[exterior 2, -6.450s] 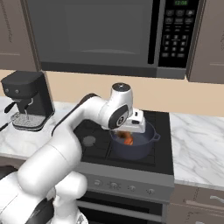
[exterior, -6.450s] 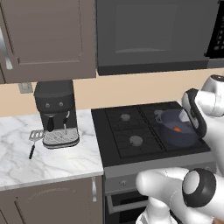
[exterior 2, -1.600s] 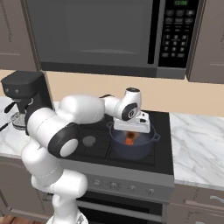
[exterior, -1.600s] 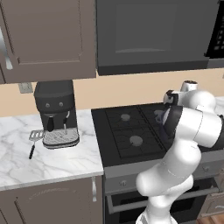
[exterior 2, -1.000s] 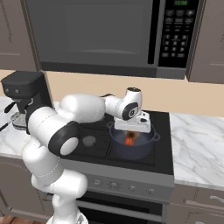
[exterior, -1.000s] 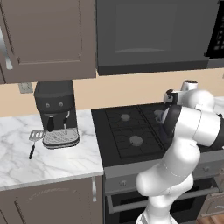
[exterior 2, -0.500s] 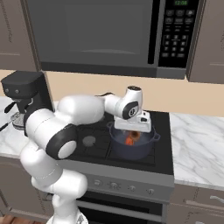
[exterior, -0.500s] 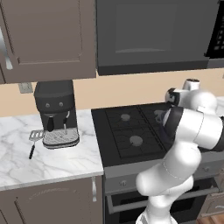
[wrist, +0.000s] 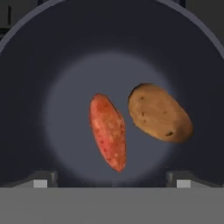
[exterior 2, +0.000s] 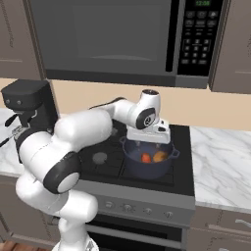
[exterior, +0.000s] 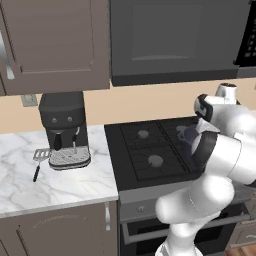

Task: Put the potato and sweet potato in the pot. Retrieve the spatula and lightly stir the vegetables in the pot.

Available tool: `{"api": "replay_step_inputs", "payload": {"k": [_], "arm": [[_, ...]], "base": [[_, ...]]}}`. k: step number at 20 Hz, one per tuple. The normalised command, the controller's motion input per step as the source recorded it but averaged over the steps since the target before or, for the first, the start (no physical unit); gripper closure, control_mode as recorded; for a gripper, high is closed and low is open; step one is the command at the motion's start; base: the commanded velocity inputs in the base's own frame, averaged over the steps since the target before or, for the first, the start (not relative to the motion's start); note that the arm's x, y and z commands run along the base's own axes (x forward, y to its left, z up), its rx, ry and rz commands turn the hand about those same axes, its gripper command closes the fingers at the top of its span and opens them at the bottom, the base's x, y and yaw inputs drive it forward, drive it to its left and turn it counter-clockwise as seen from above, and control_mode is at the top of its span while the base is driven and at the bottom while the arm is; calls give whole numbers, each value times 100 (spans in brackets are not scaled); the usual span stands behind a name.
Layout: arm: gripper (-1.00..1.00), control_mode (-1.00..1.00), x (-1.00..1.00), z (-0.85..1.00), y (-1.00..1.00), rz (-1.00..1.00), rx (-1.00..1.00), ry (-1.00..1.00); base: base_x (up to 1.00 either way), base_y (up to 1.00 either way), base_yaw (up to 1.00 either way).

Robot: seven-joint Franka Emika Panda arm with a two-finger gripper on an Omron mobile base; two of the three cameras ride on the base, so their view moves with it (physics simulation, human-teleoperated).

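Both vegetables already lie in the pot (exterior 2: 146, 164) on the near right burner: the sweet potato (wrist: 108, 131) and the potato (wrist: 159, 112) rest side by side on its floor, just apart. Directly above them hangs the gripper (exterior 2: 148, 135), its fingers spread wide and holding nothing. So the coming move is judged to be the fetch of the spatula (exterior: 38, 162), which lies well away to the left on the marble counter (exterior: 50, 185), just beside the coffee machine (exterior: 64, 129). Its long axis runs near to far, black handle toward the near edge, slotted head at the far end
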Motion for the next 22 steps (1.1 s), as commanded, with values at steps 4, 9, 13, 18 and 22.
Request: {"api": "replay_step_inputs", "payload": {"k": [4,9,13,18,22], "arm": [[-100,-100,-61,10,14,0,0,-4],[-100,-100,-71,20,51,0,0,-8],[-100,-100,-57,15,92,0,0,-7],[-100,-100,-47,8,94,0,0,-1],[-100,-100,-44,16,58,1,0,0]], "base": [[0,0,0],[0,0,0],[0,0,0],[0,0,0],[0,0,0]]}}
